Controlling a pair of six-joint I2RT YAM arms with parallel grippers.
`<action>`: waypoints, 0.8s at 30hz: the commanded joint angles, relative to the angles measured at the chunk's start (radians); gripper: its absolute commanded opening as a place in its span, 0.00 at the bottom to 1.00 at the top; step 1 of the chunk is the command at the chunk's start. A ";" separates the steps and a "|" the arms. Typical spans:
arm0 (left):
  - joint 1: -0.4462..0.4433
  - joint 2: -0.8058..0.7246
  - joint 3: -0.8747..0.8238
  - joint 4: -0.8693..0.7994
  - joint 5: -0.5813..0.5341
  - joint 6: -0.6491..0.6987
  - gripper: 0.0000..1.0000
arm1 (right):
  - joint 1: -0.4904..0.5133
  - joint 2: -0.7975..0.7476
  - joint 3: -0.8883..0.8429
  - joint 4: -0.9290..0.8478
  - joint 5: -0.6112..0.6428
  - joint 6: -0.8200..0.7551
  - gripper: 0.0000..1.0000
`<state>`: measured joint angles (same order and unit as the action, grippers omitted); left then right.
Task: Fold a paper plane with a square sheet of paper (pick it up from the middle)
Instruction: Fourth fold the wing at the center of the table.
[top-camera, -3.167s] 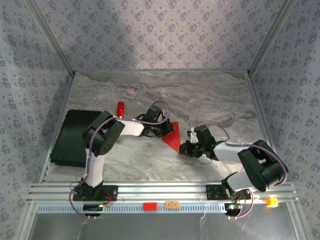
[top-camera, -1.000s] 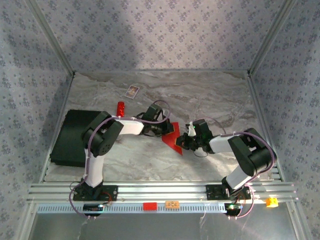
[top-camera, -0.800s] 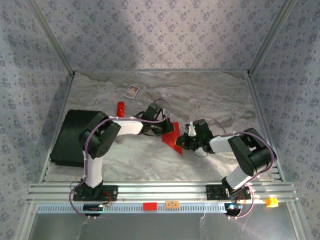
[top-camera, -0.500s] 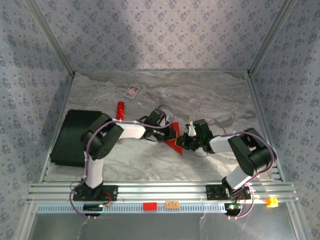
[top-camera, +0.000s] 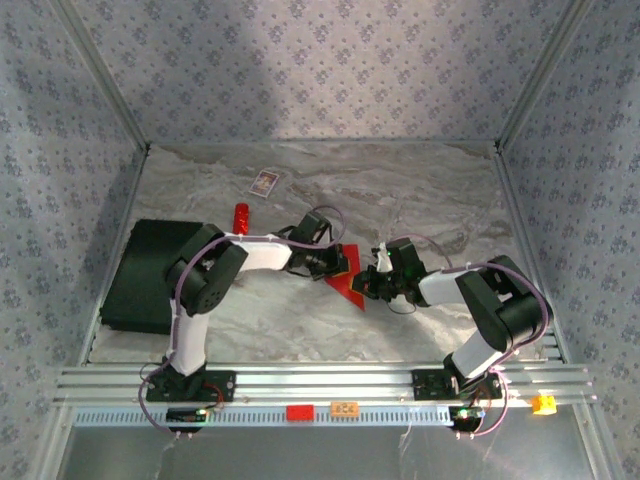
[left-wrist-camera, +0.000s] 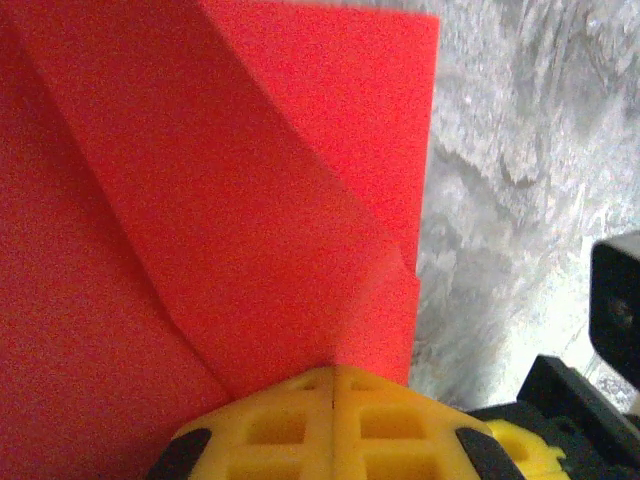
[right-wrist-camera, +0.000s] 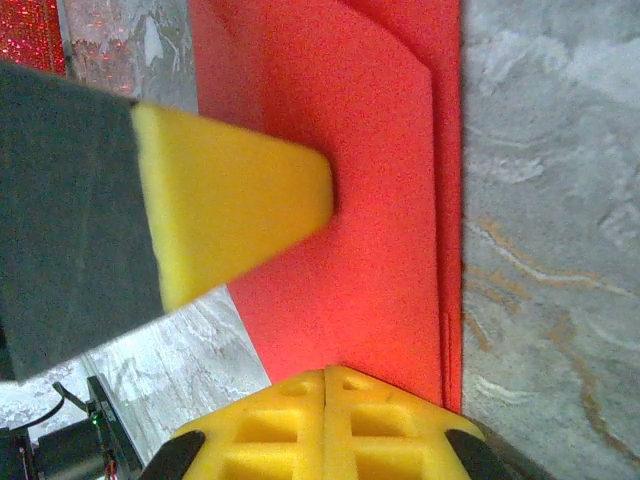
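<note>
Left tool (left-wrist-camera: 333, 375) and right tool (right-wrist-camera: 325, 375), each pressed together, apparently bear on the folded red paper (left-wrist-camera: 200, 200).

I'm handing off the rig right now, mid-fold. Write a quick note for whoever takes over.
Both are shut: the left pincer presses its tip down on the red paper, and the right pincer has its tip on the paper from the opposite side.
Paper: lies on the table between the two arms, in layers, with a diagonal flap creased over.
Done: the first folds are in.
Left: the remaining folds; it is not yet a slim pointed plane.
</note>
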<state>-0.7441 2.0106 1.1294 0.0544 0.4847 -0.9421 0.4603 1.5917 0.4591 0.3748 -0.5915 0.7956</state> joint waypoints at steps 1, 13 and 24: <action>0.040 0.042 0.040 -0.059 -0.088 0.028 0.00 | -0.006 0.048 -0.032 -0.148 0.055 -0.025 0.00; 0.110 0.081 0.082 -0.055 -0.075 0.055 0.00 | -0.009 0.051 -0.037 -0.149 0.046 -0.032 0.00; 0.184 0.119 0.162 -0.124 -0.099 0.093 0.00 | -0.012 0.053 -0.038 -0.151 0.038 -0.041 0.00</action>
<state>-0.6174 2.0903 1.2633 -0.0219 0.5194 -0.8883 0.4557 1.5997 0.4591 0.3847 -0.5991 0.7845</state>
